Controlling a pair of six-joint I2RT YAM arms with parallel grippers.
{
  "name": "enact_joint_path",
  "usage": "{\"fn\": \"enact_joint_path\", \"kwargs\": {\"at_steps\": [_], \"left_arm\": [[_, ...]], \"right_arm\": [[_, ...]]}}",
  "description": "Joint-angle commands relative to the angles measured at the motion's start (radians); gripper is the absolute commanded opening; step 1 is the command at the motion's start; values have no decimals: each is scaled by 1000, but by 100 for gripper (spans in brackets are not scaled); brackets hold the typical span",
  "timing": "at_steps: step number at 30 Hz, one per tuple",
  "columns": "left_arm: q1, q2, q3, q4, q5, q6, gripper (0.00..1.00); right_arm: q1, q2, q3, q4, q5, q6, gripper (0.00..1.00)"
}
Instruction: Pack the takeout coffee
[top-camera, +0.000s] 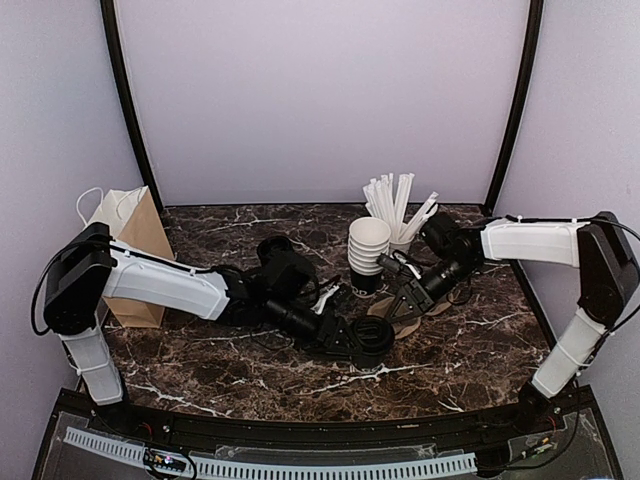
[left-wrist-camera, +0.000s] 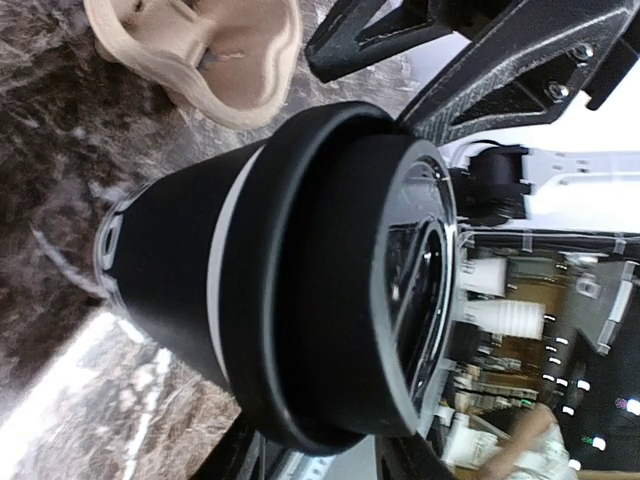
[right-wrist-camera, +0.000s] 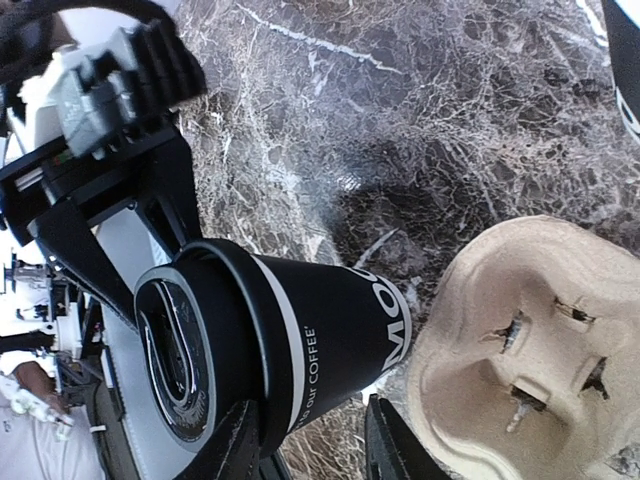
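The takeout coffee (top-camera: 372, 336) is a black paper cup with a black lid (right-wrist-camera: 175, 365), upright on the dark marble near the middle. My left gripper (top-camera: 362, 340) reaches in from the left and is part open beside the lid. In the left wrist view the cup (left-wrist-camera: 300, 280) fills the frame. My right gripper (top-camera: 405, 300) hovers just right of the cup. Its fingers (right-wrist-camera: 400, 440) stand apart beside the cup wall (right-wrist-camera: 320, 330), holding nothing. A beige pulp cup carrier (right-wrist-camera: 530, 350) lies flat right next to the cup.
A tall stack of lidless white cups (top-camera: 367, 252) and a white cup of wrapped straws (top-camera: 397, 212) stand behind the carrier (top-camera: 420, 318). A brown paper bag (top-camera: 135, 250) with white handles stands at the far left. The table's (top-camera: 480, 350) edges run close on both sides.
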Motion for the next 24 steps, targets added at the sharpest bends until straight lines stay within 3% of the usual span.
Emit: {"fn": "enact_joint_path", "kwargs": {"at_steps": [1, 11, 24], "left_arm": [[-14, -1, 68, -316, -360, 113, 41], [-18, -109, 130, -385, -361, 159, 46], [-17, -171, 119, -289, -335, 197, 51]], "right_arm": [[22, -20, -3, -87, 1, -68, 39], [-11, -3, 58, -140, -45, -100, 48], [-27, -33, 55, -152, -46, -113, 53]]}}
